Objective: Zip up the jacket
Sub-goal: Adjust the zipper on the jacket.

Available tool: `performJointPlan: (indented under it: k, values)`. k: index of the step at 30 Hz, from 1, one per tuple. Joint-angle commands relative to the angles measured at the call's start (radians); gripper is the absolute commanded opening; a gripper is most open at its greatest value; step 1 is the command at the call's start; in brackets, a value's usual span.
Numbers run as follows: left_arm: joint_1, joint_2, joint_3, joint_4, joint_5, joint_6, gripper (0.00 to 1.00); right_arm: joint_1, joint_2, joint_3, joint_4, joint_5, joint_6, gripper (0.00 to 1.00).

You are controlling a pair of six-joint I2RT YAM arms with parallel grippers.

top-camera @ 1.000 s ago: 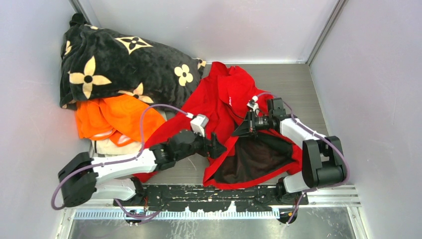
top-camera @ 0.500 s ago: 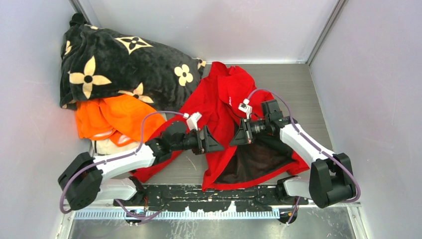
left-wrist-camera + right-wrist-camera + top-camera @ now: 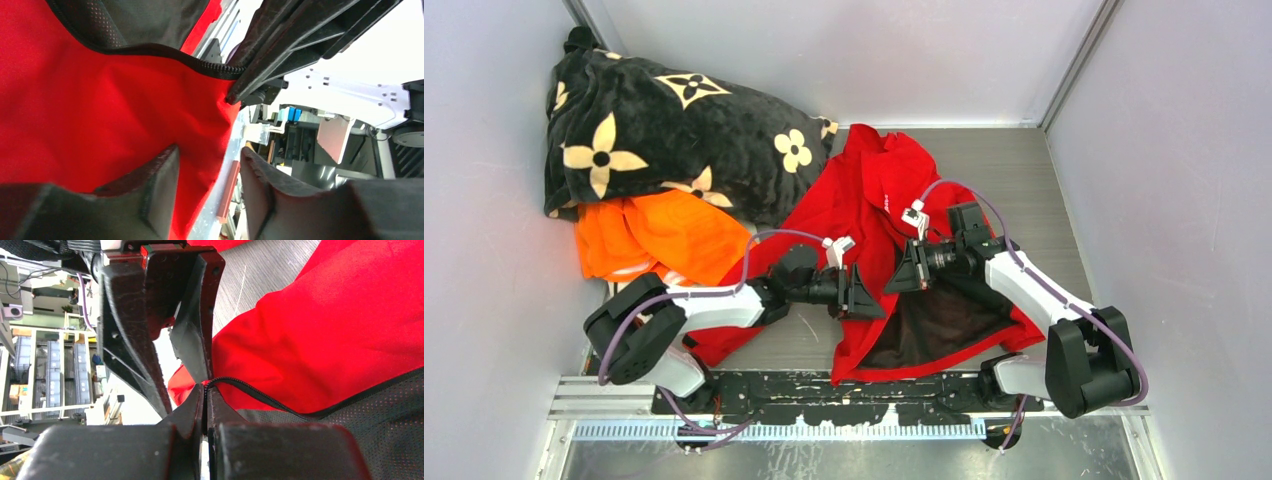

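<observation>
On the bench (image 3: 1024, 170) between two arms, one red jacket (image 3: 874, 190) lies open beside one orange garment (image 3: 659, 235) and one flowered blanket (image 3: 664, 130). The right wrist view shows the right fingers (image 3: 192, 412) pinched tight on its black zip edge. The left wrist view shows the left fingers (image 3: 160, 175) half apart, with red fabric between them.

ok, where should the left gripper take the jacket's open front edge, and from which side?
Grip the red hem right beside the zipper tape that the right gripper pinches. That pinch holds the jacket up, so the hem hangs as a thin free edge. Probably best to come in from the left arm's side, with the open jaws of the left gripper straddling it edge-on.
</observation>
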Motion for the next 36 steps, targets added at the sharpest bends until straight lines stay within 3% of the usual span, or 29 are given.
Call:
performJointPlan:
  k: [1,5,6,10,14,16,20,24,27,28,32,36]
  values:
    - [-0.006,0.042,0.052,0.101,0.057,-0.005,0.40,0.004,-0.015,-0.006,0.057,-0.017,0.015,0.01]
    - [-0.005,0.079,0.065,0.104,0.070,0.011,0.02,0.005,-0.016,-0.006,0.038,-0.015,-0.004,0.01]
    - [-0.005,0.083,0.065,0.097,0.067,0.025,0.00,0.005,-0.017,-0.001,0.017,-0.013,-0.025,0.01]
    - [-0.006,0.046,0.075,-0.048,0.032,0.214,0.00,0.005,-0.022,0.039,-0.122,0.000,-0.159,0.04]
    - [-0.027,-0.036,0.084,-0.268,-0.060,0.487,0.00,0.005,-0.031,0.144,-0.363,0.059,-0.342,0.22]
    - [-0.066,-0.077,0.097,-0.337,-0.115,0.601,0.00,-0.003,-0.041,0.197,-0.447,0.076,-0.398,0.38]
    - [-0.178,-0.115,0.116,-0.438,-0.273,0.821,0.00,-0.010,-0.038,0.333,-0.527,0.170,-0.362,0.52]
    - [-0.218,-0.173,0.042,-0.365,-0.381,0.895,0.00,-0.019,-0.007,0.401,-0.502,0.203,-0.231,0.64]
    - [-0.222,-0.254,-0.029,-0.296,-0.397,0.947,0.00,-0.021,-0.004,0.354,-0.459,0.153,-0.186,0.66]
    - [-0.221,-0.283,-0.050,-0.288,-0.392,0.972,0.00,-0.021,-0.010,0.339,-0.466,0.167,-0.238,0.66]
    - [-0.220,-0.367,-0.091,-0.338,-0.368,1.058,0.00,-0.021,-0.007,0.329,-0.621,0.271,-0.706,0.69]
    - [-0.220,-0.416,-0.095,-0.377,-0.359,1.092,0.00,-0.021,0.042,0.345,-0.856,0.212,-1.212,0.75]
